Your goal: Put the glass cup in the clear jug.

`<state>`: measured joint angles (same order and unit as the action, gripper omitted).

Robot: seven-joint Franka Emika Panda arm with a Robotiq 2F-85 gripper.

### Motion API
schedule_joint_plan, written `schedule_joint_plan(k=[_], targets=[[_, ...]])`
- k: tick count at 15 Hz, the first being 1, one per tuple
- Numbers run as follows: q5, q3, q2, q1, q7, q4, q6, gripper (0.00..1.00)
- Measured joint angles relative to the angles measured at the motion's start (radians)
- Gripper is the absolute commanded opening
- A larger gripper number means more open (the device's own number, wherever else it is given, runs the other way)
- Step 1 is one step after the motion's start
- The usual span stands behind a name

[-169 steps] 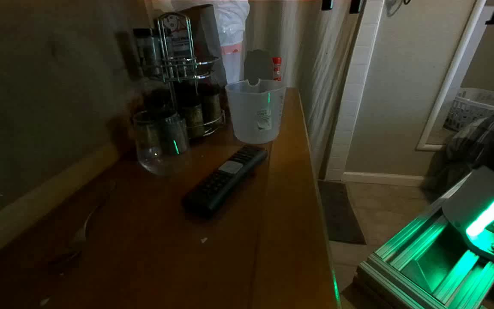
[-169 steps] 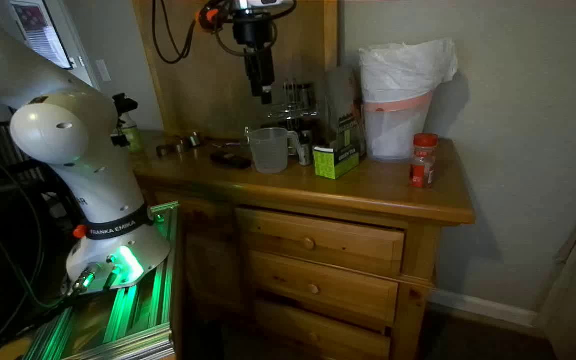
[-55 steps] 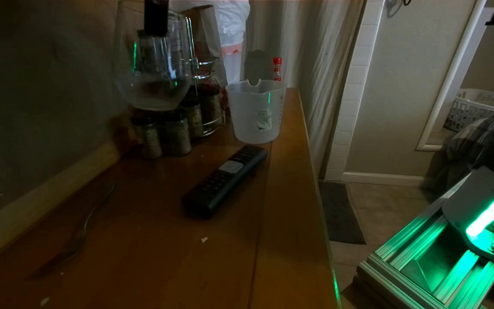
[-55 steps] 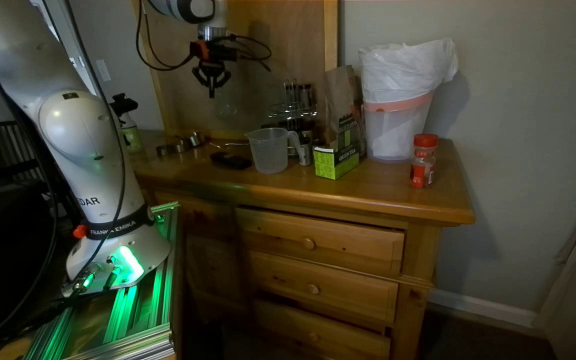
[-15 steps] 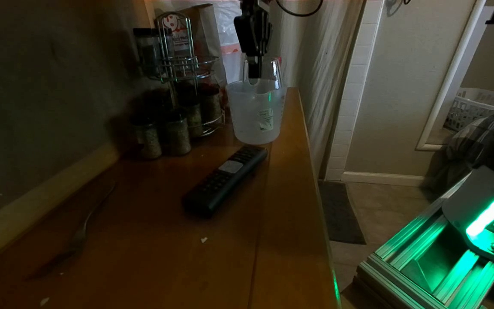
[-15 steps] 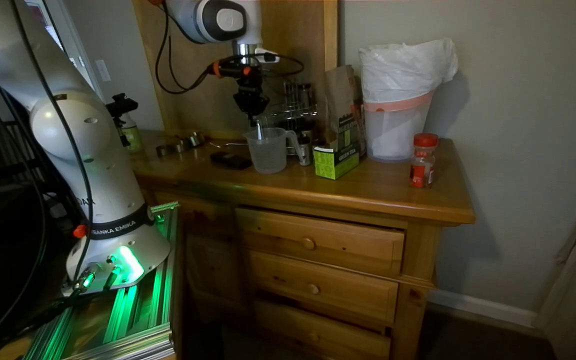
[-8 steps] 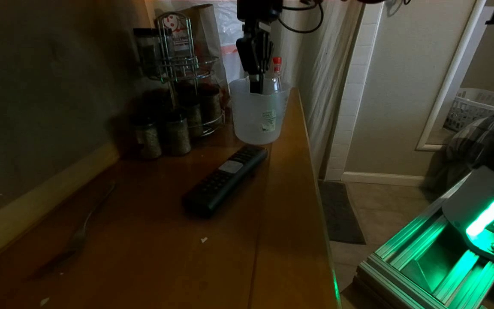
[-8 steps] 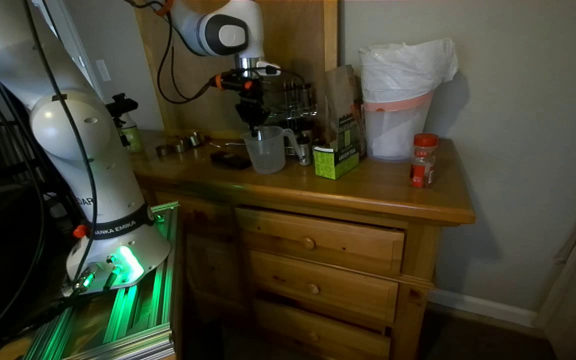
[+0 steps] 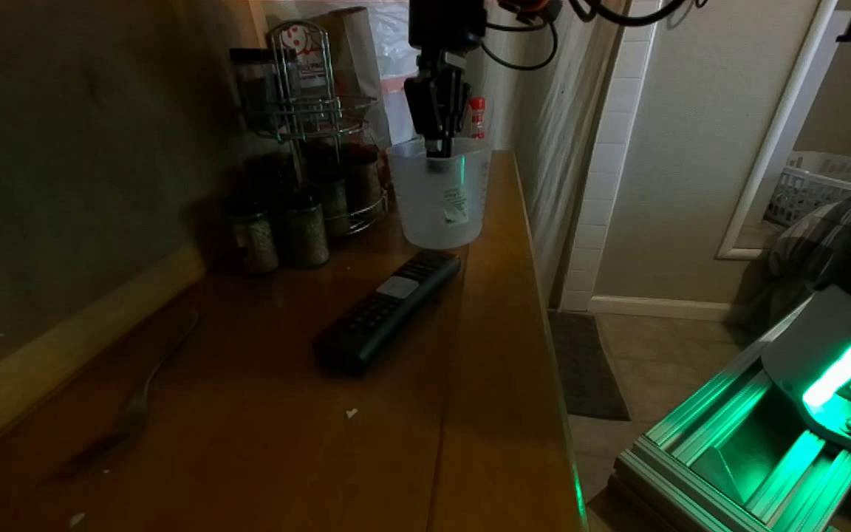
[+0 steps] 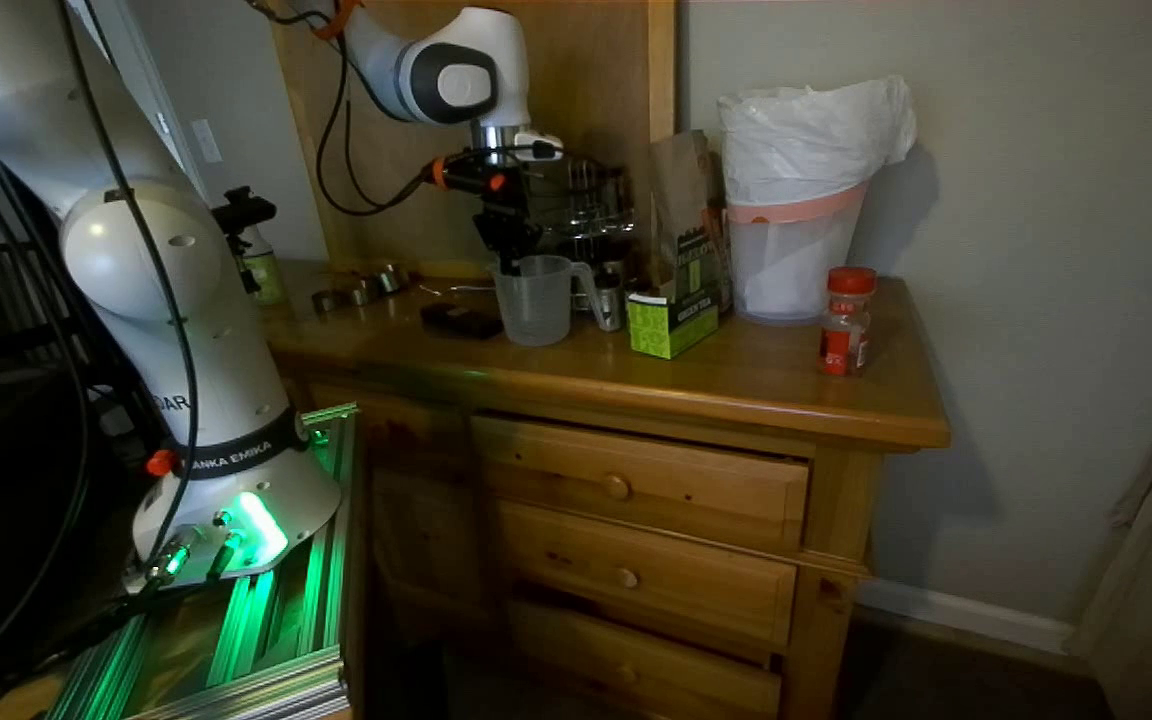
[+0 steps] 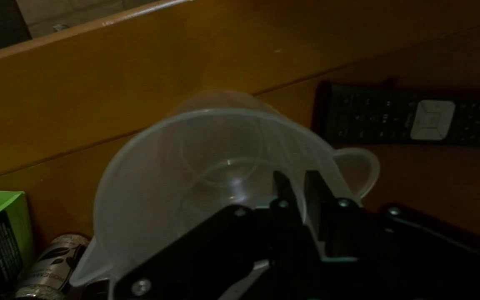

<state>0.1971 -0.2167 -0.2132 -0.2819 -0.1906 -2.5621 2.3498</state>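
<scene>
While the gripper (image 11: 297,178) pointed down past the rim of the clear jug (image 11: 140,196), its fingers (image 11: 282,185) stood slightly apart, w/ a thin pale edge showing btwn them; gap looked wider than that edge, so no hold seen. Glass cup (image 11: 233,187) sat inside the jug, below its rim; tilt hard to tell thru cloudy plastic. Fingertips were nr the spout side. Jug was upright in both exterior views. A strip of wood ran btwn it & the front edge of the tabletop (image 9: 499,310); spice rack (image 9: 307,117) was close on the wall side. Remote (image 9: 388,310) lay just off jug's base, spout side. Handle side was tight: spice jar (image 11: 50,266) nr the handle, green tea box (image 10: 671,325) a bit farther. Fork (image 9: 146,388) & red-lidded bottle (image 10: 844,325) lay & stood well apart. Arm (image 10: 471,70) hung overhead.
</scene>
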Motion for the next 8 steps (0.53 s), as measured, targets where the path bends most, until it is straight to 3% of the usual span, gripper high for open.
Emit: schedule_joint_plan(k=[8], targets=[[0.008, 0.000, -0.064, -0.005, 0.001, 0.002, -0.004, 0.99]])
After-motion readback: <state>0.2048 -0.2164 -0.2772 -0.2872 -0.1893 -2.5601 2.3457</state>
